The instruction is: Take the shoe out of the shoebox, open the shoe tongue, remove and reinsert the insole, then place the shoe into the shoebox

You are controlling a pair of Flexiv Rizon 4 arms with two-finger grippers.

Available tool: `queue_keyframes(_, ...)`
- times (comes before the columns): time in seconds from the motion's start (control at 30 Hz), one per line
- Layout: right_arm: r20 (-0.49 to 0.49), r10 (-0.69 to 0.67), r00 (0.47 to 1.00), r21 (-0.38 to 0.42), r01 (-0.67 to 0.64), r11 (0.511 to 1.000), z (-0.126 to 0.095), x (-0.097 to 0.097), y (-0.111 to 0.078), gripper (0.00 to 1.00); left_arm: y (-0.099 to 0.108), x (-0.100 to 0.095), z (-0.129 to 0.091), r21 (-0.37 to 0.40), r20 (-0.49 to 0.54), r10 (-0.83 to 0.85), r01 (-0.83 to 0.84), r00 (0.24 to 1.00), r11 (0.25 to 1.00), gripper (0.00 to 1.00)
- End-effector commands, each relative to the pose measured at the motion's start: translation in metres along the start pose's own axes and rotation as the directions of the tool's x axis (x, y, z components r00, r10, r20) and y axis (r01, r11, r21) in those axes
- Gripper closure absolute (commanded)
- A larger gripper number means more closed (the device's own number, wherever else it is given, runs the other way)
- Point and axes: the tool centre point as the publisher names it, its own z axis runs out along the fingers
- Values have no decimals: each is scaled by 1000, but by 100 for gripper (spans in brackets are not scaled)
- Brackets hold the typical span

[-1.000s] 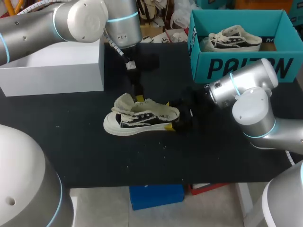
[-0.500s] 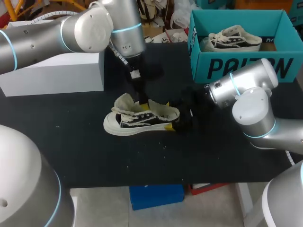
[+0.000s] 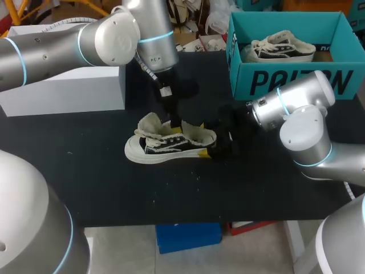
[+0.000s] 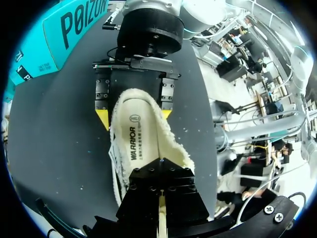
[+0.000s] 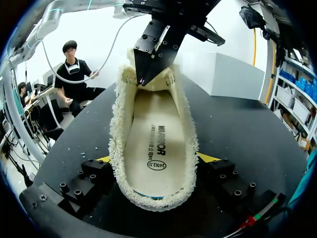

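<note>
A cream and black low sneaker point(image 3: 171, 145) lies on the black table with its toe to the left. Its tongue point(image 3: 149, 123) is folded up and forward, and the printed insole point(image 5: 153, 144) shows inside. My right gripper point(image 3: 212, 147) is at the heel, its yellow-tipped fingers point(image 5: 104, 159) pressed against both sides of the shoe point(image 5: 119, 144). My left gripper point(image 3: 170, 117) comes down from above, shut, with its tips point(image 5: 143, 77) in the shoe's opening just behind the tongue. In the left wrist view the shoe point(image 4: 143, 144) runs from that gripper point(image 4: 161, 163) to my right gripper point(image 4: 133, 116).
The teal shoebox point(image 3: 285, 80) stands open at the back right with a second sneaker point(image 3: 279, 48) inside. A white box point(image 3: 68, 85) sits at the back left under my left arm. Bare black table lies in front of the shoe.
My left arm has shifted right and its gripper has come down further into the shoe's opening. The shoe and my right arm have stayed put.
</note>
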Motion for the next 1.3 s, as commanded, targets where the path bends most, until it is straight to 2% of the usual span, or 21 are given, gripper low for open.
queue_keyframes(0.03,0,2,1000,2,-2,1000,1,-1,-1,100,5,-5,-5,24,-7,13,-13,1000,1000,100)
queue_keyframes(0.4,0,2,1000,2,-2,1000,1,-1,-1,100,-2,-3,9,8,-16,22,-21,1000,1000,100)
queue_keyframes(0.83,0,2,1000,2,-2,1000,1,-1,-1,100,-6,-3,41,-20,-39,-9,8,999,1000,100)
queue_keyframes(1.17,0,2,1000,2,-2,1000,1,-1,-1,100,-11,-1,58,-40,-34,-29,28,999,999,100)
queue_keyframes(1.3,0,2,1000,2,-2,1000,1,-1,-1,100,-10,0,64,-60,-2,-47,47,999,997,100)
